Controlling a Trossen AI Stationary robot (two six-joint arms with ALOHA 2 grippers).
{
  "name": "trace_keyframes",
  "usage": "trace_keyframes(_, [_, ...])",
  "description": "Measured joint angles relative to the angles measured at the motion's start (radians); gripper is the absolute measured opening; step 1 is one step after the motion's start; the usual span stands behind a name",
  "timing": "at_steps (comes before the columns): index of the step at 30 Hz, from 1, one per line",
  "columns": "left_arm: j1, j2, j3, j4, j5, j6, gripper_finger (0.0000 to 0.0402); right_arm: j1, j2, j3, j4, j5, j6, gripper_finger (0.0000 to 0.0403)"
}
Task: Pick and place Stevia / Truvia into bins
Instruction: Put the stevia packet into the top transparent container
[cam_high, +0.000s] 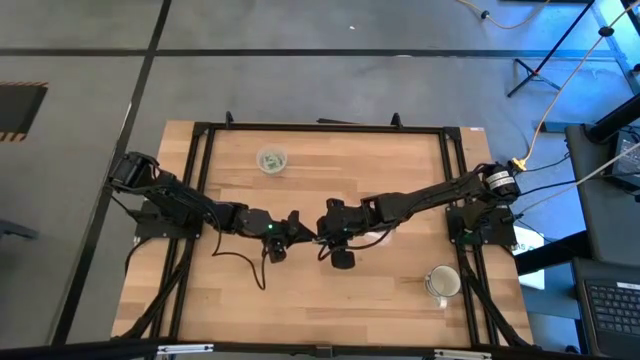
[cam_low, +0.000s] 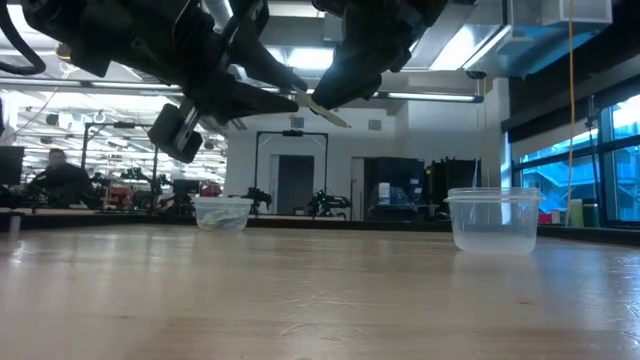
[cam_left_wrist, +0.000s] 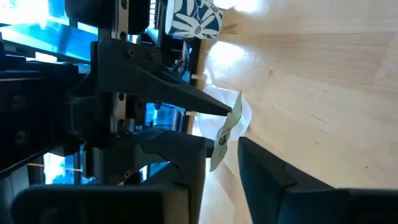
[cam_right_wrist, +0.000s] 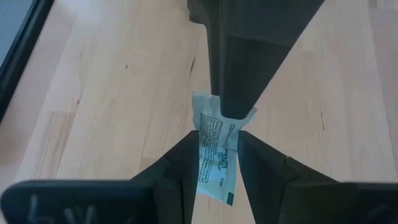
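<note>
Two dark robot arms meet above the middle of a light wooden tabletop (cam_high: 330, 170), seen from overhead. The left gripper (cam_high: 300, 222) reaches in from the left side and the right gripper (cam_high: 325, 226) from the right, so their tips nearly touch. Between them is one small sweetener packet (cam_right_wrist: 217, 152), white with green print, held in the air clear of the wood. In the right wrist view the right gripper's fingers (cam_right_wrist: 180, 165) are clamped on the packet's lower half, with the packet standing up between them. The tip of the left gripper presses against the packet's upper edge in that same view, and in the left wrist view the packet (cam_left_wrist: 225, 129) sits at the point of the left gripper's fingers (cam_left_wrist: 186, 99), but I cannot tell whether they are closed on it or only touching. From tabletop height the packet (cam_low: 325, 110) shows as a thin tilted strip high above the surface, between the two dark grippers. One clear plastic cup (cam_high: 271, 160) stands toward the far left of the tabletop, with a few packets visible inside it. A second clear cup (cam_low: 493, 218) stands under the right arm, and what it holds cannot be made out. A white mug (cam_high: 443, 283) sits near the right front corner, well apart from the grippers.
</note>
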Motion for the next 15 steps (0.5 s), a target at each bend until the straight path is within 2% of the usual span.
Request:
trace_keyframes(11, [0.0, 0.0, 0.0, 0.0, 0.03, -0.001, 0.001, 0.0, 0.0, 0.0, 0.0, 0.0, 0.0, 0.0113])
trace_keyframes(15, [0.0, 0.0, 0.0, 0.0, 0.029, -0.001, 0.0003, 0.0, 0.0, 0.0, -0.003, 0.0, 0.029, 0.0113])
